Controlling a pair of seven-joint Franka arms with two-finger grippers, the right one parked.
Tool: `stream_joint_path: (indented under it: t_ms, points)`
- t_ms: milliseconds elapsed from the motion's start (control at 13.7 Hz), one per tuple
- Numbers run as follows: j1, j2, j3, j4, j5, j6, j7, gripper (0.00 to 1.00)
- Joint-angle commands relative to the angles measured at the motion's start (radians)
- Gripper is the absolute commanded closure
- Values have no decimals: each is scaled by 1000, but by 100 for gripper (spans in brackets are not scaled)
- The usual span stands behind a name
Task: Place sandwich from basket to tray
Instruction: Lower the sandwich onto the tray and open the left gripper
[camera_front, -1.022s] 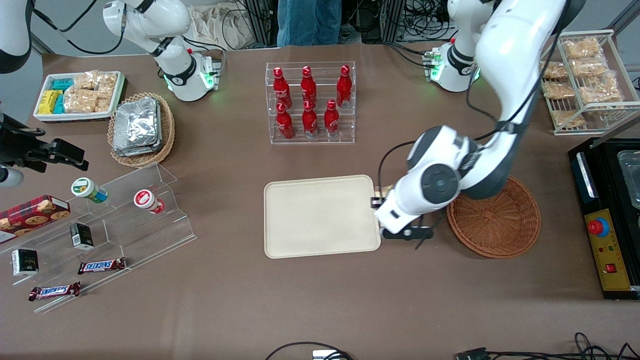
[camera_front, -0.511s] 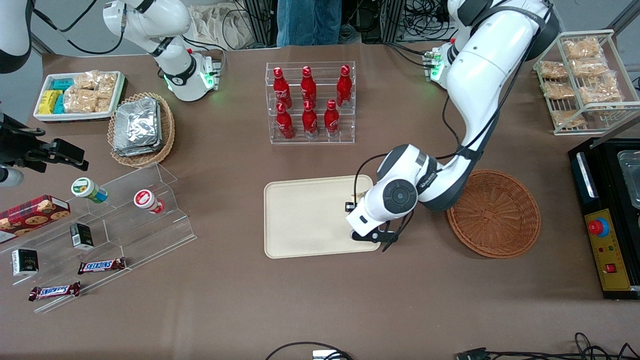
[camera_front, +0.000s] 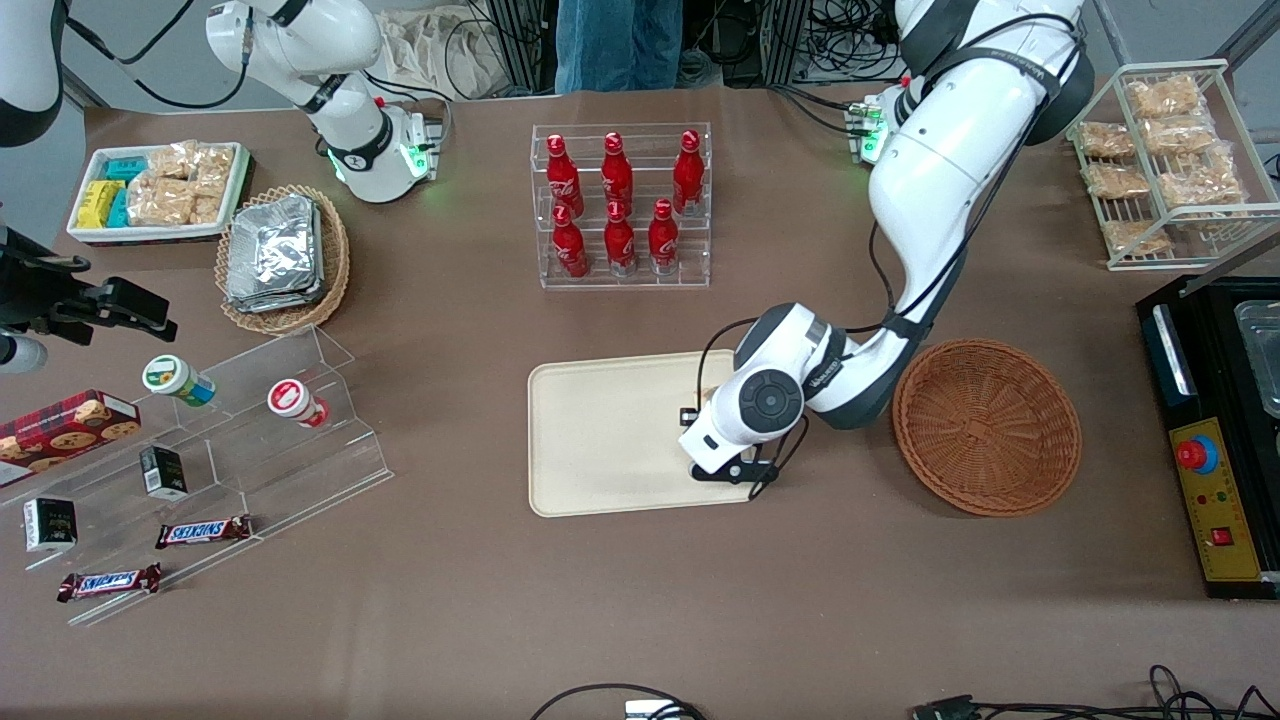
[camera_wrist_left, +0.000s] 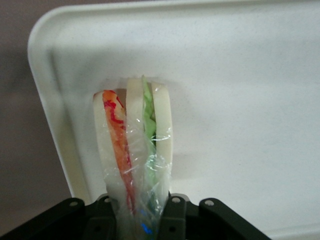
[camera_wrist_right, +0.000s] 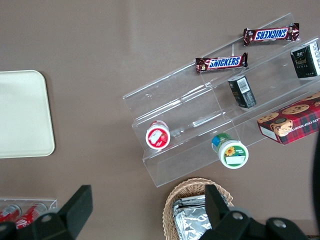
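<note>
My left gripper (camera_front: 697, 425) hangs over the cream-beige tray (camera_front: 600, 430), above the tray's end nearest the basket. In the left wrist view the gripper (camera_wrist_left: 140, 206) is shut on the sandwich (camera_wrist_left: 132, 140), a plastic-wrapped wedge of pale bread with red-orange and green filling stripes. The sandwich points down at the tray (camera_wrist_left: 250, 100), close to its rounded corner. In the front view the wrist hides the sandwich. The round reddish-brown wicker basket (camera_front: 987, 428) sits beside the tray toward the working arm's end and holds nothing.
A clear rack of red bottles (camera_front: 620, 205) stands farther from the front camera than the tray. A clear stepped stand with snacks (camera_front: 250, 420), a tan basket of foil packs (camera_front: 283, 258) and a white snack tray (camera_front: 157, 190) lie toward the parked arm's end. A black device (camera_front: 1215, 430) and a wire rack (camera_front: 1170, 150) lie toward the working arm's end.
My gripper has carried the sandwich from beside the basket across the tray's edge, and now hangs over the tray. The basket is fully uncovered.
</note>
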Motion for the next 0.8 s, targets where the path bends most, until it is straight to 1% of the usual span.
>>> stream_joint_path:
  t_ms: [0,73,146,292,438,657,730]
  points:
    - [-11,11,10,15,30,3,-26,1]
    - [-11,10,8,15,67,3,-27,0]
    - [-11,8,8,16,83,3,-29,0]
    - [-1,-11,8,22,84,-6,-38,0]
    - [11,-80,8,18,84,-45,-40,0]
    - [68,-212,8,19,83,-185,-40,0]
    - [88,-257,7,27,69,-238,-40,0]
